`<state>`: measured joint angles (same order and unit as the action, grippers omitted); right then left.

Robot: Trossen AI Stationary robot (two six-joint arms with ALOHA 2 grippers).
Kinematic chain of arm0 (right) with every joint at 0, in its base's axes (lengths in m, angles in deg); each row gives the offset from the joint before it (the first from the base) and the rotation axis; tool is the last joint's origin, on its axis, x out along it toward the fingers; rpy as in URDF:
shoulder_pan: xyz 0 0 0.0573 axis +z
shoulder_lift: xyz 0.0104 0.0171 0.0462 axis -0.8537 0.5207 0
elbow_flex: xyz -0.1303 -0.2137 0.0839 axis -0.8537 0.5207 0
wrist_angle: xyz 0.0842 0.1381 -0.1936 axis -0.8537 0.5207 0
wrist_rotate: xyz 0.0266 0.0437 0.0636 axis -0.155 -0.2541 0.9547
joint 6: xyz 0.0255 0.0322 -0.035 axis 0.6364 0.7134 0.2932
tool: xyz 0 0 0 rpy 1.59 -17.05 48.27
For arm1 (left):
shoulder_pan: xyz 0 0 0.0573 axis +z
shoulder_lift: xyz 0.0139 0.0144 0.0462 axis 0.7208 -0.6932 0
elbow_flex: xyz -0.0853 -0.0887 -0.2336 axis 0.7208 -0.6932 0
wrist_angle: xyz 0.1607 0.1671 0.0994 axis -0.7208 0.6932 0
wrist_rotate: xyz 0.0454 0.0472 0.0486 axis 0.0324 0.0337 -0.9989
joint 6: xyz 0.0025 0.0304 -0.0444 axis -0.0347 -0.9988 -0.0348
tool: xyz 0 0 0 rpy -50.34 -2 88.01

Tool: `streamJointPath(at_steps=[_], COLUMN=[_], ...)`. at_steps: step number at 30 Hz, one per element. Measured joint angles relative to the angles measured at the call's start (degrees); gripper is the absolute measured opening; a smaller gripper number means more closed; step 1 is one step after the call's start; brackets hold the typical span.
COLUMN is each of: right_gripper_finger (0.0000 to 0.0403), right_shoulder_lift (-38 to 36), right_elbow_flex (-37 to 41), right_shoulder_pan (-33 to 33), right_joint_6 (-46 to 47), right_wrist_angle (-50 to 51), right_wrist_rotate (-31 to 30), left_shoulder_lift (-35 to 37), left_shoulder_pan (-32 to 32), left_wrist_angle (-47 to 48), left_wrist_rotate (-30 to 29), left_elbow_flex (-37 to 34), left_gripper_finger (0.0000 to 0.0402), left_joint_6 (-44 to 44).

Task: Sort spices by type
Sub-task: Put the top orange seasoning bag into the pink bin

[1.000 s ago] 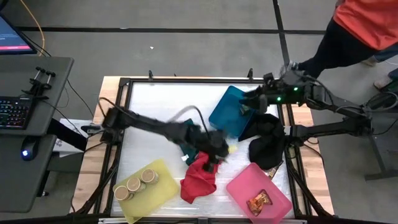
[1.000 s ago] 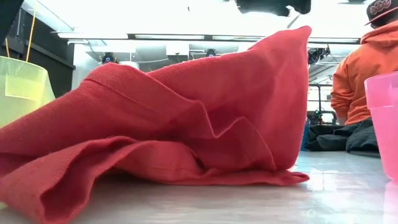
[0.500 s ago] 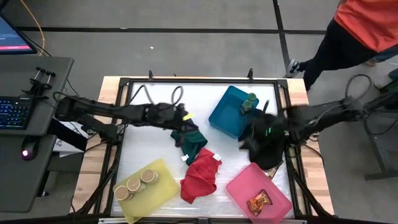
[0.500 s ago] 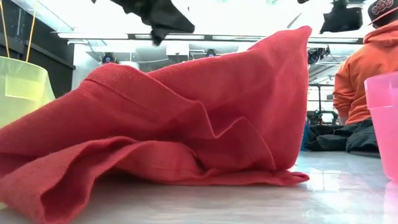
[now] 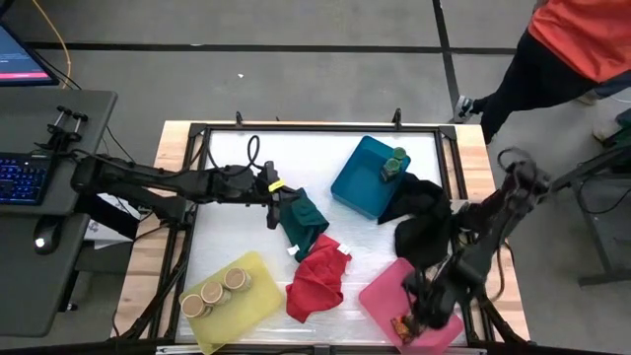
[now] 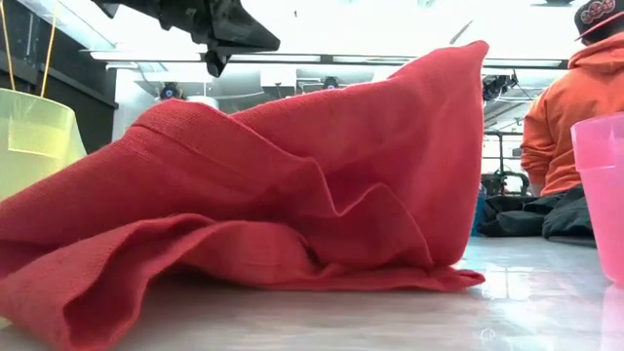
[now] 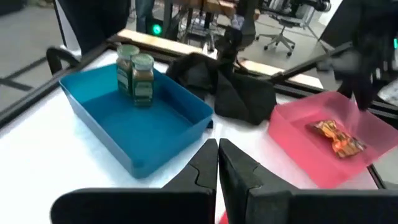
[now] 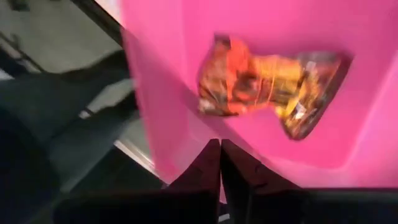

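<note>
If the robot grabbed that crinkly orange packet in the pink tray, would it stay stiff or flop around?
Probably flop: the packet looks creased and lumpy, like thin foil. It likely weighs little, lying flat in the pink tray. Its glossy wrapper might slip between fingers.

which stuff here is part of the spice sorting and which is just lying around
Part of the job:
tan-lid jars in the yellow tray
green-lid jars in the blue tray
orange packet in the pink tray

Just lying about:
red cloth
green cloth
black cloth
</note>
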<state>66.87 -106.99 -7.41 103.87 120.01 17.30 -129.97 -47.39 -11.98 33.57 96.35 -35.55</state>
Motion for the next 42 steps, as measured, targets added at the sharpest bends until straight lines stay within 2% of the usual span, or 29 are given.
streamJointPath(at_steps=[4, 10, 20, 24, 27, 29, 33, 37, 42], right_gripper_finger=[0.0004, 0.0001, 0.0001, 0.0, 0.0, 0.0, 0.0, 0.0, 0.0], right_shoulder_lift=[6.6, 12.1, 20.3, 20.0, 18.1, 16.4, 16.3, 16.1, 16.2], right_elbow_flex=[0.0, 0.0, -0.4, -2.0, -5.6, -8.5, -10.5, -9.3, -7.5], right_shoulder_pan=[2.4, 1.4, 0.8, -0.1, -0.2, -0.3, 0.6, 0.6, -0.5], right_joint_6=[4.9, 5.7, 3.8, -0.4, -2.1, -2.4, -2.2, 0.3, 6.6], right_wrist_angle=[-4.1, -5.2, -0.6, 1.0, 8.1, 12.1, 19.8, 18.8, 18.7], right_wrist_rotate=[0.4, -1.8, 6.7, 6.7, 0.7, -1.1, -0.3, -0.2, -4.8], left_shoulder_lift=[0.0, 0.0, 0.0, 0.0, 0.0, 0.0, 0.0, 0.0, 0.0], left_shoulder_pan=[1.1, 2.3, 2.4, 2.4, 2.4, 2.4, 2.4, 2.4, 2.4], left_wrist_angle=[-0.8, -0.8, -0.7, -0.6, -0.5, -0.3, -0.2, -0.2, -0.1], left_wrist_rotate=[-0.1, 0.0, 0.2, 0.2, 0.2, 0.2, 0.2, 0.2, 0.2], left_elbow_flex=[0.0, 0.0, 0.0, 0.0, 0.0, 0.0, 0.0, 0.0, 0.0], left_gripper_finger=[0.0001, 0.0001, 0.0001, 0.0001, 0.0, 0.0, 0.0, 0.0, 0.0], left_joint_6=[-0.1, 0.3, 1.9, 1.9, 1.9, 1.9, 1.9, 1.8, 1.9])
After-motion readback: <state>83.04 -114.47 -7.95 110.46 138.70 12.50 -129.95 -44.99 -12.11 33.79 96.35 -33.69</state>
